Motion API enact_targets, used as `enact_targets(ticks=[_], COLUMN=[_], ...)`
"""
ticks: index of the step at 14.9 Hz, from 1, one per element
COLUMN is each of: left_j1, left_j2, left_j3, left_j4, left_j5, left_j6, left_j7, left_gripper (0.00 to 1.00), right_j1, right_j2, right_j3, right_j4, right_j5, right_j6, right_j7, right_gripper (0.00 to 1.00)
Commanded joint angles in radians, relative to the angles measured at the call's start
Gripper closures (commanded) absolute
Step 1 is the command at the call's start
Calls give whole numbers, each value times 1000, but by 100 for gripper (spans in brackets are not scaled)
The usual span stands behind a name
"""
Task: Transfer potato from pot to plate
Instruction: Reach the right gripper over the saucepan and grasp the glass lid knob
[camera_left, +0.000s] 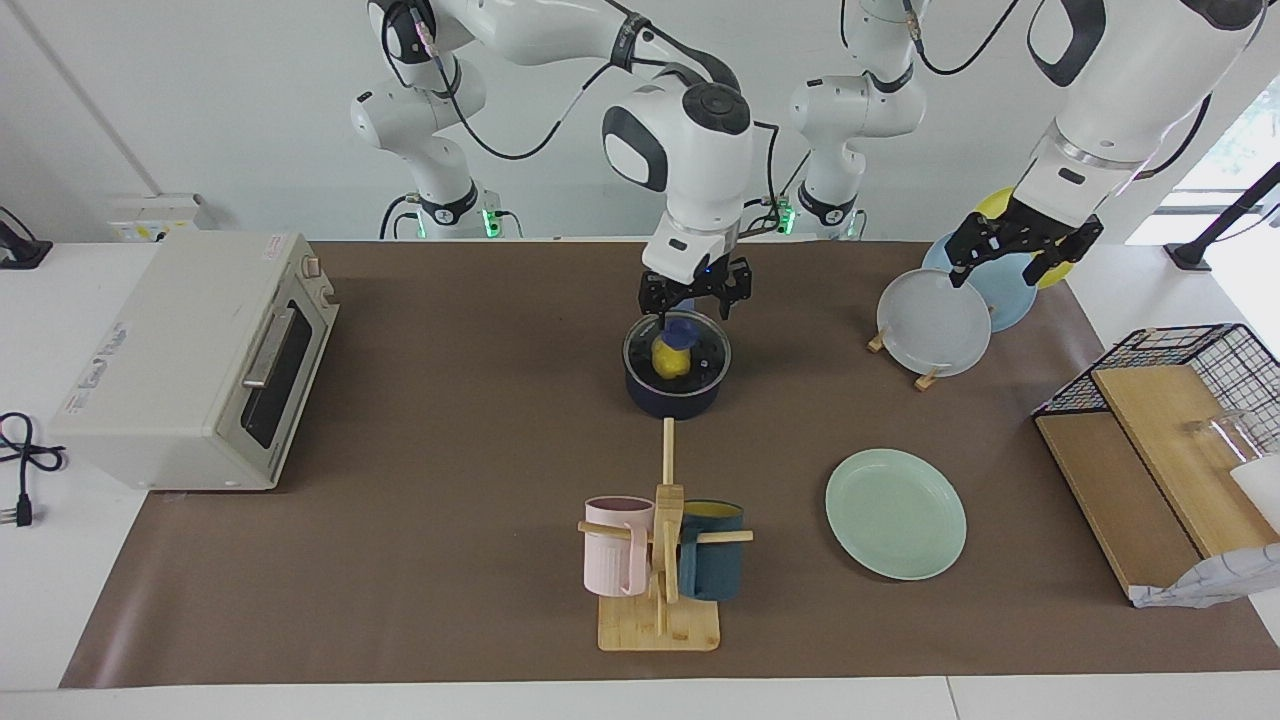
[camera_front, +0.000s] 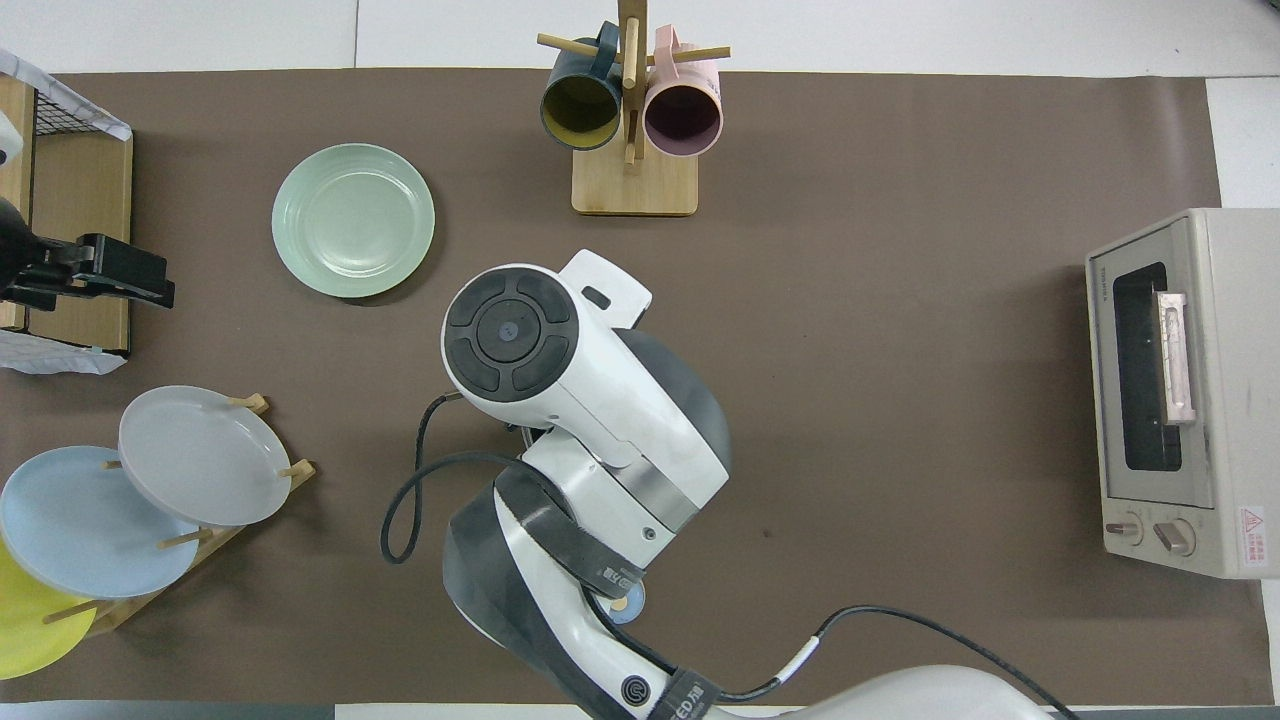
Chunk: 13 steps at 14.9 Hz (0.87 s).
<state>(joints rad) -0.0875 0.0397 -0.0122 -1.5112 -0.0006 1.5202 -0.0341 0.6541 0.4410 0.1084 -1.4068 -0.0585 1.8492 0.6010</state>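
Right gripper (camera_left: 694, 301) hangs over the lidded pot (camera_left: 677, 392) mid-table, fingers spread; potato (camera_left: 667, 359) sits inside. Plate (camera_left: 895, 513) waits near the table's edge. Left gripper (camera_left: 1022, 259), fingers apart, hovers near the plate rack (camera_left: 925, 378).

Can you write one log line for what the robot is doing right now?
right pincer: open, over pot lid | left pincer: open, waiting near plate rack | potato: in pot | green plate: empty

potato (camera_left: 667, 358): bright yellow | pot (camera_left: 676, 396): dark navy, black inside | plate (camera_left: 896, 513): pale mint green
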Motion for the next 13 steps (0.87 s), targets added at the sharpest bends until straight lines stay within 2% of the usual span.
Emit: enact_targets(ticks=[1, 3, 6, 11, 13], left_j1=[11, 11, 11, 11, 11], left_j2=[-20, -20, -20, -20, -20], left_j3=[-5, -5, -5, -5, -5], left_j4=[-21, -21, -21, -21, -21], left_j5=[-15, -15, -15, -15, -15], left_j6=[5, 5, 5, 5, 5], left_j7=[5, 5, 5, 5, 5], left_gripper=[0, 0, 0, 0, 0], right_j1=[-7, -7, -4, 10, 10], right_j2=[-24, -36, -71, -90, -90], right_j3=[-1, -1, -1, -1, -1], right_j4=[-64, -104, -210, -261, -264], right_j5=[-33, -32, -33, -34, -34], right_j6=[41, 67, 169, 188, 188], right_j7=[-18, -20, -20, -20, -20], right_gripper=[0, 0, 0, 1, 7])
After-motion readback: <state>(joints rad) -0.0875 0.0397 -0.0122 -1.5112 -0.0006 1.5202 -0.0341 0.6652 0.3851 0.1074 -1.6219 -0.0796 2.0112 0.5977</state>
